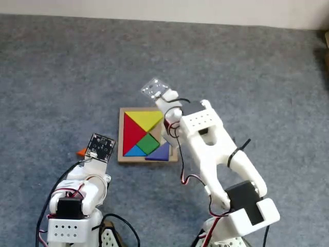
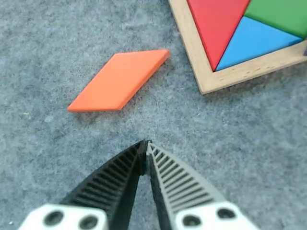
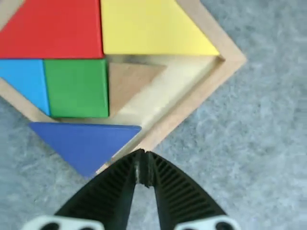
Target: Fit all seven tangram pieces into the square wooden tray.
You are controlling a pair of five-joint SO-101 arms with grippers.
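Observation:
The square wooden tray (image 1: 121,135) holds a yellow triangle (image 1: 144,120), a red triangle (image 1: 131,134), a green square (image 1: 149,143) and a light blue triangle (image 1: 134,151). A dark blue triangle (image 3: 86,141) lies tilted across the tray's rim (image 3: 192,103), and a tan triangle (image 3: 127,81) sits beside the green square (image 3: 76,86). My right gripper (image 3: 142,154) is shut and empty, its tip just outside the rim by the dark blue triangle. An orange parallelogram (image 2: 120,80) lies on the carpet left of the tray (image 2: 201,72). My left gripper (image 2: 145,143) is shut and empty, a short way from the parallelogram.
Grey carpet (image 1: 247,72) covers the whole table around the tray. The right arm (image 1: 216,149) reaches over the tray's right side and hides that edge in the high view. The left arm's base (image 1: 72,216) stands at the front left.

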